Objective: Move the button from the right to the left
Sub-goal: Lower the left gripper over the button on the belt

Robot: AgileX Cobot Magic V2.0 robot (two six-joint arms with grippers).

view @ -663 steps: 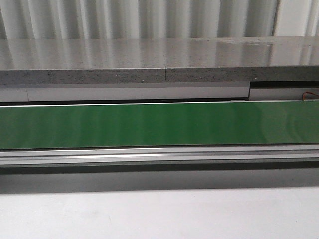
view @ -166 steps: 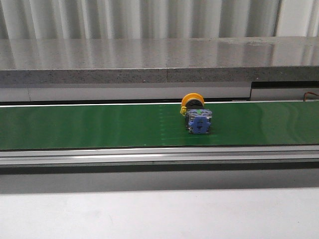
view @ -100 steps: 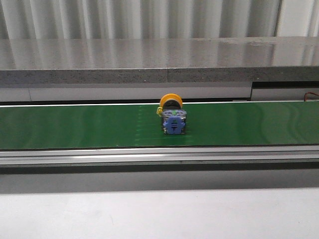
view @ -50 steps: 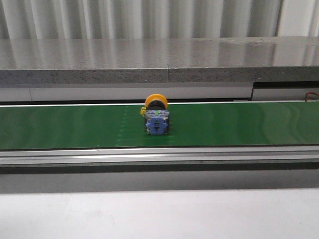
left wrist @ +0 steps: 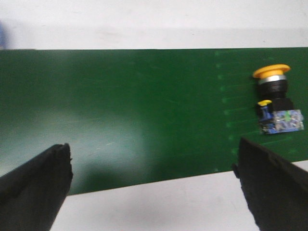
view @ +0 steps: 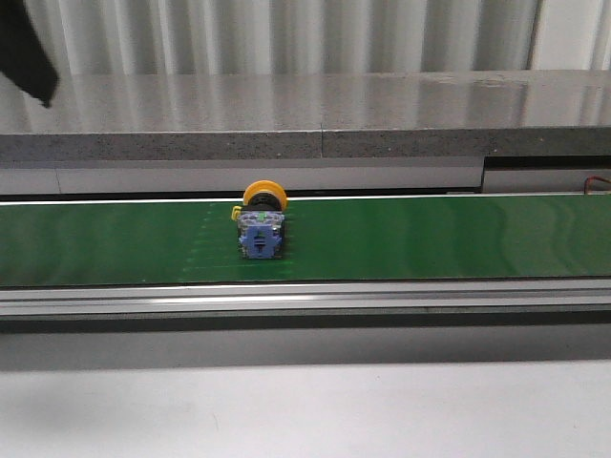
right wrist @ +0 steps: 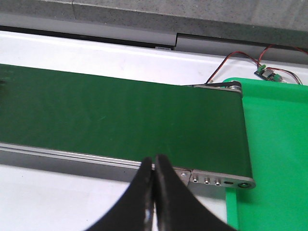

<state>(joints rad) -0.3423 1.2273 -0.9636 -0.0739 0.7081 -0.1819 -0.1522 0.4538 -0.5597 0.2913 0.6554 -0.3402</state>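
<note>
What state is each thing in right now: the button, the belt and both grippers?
button: lying on its side on the belt, yellow cap toward the far edge, not held.
belt: green, carrying only the button in the stretch shown.
left gripper: open wide, fingers apart above the belt, button beside one fingertip, not between them.
right gripper: shut, empty, over the belt's near rail.

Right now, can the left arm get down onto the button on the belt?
Probably yes. The left pincer hangs open over the green belt, nothing lies between it and the button, which sits off to one side.
</note>
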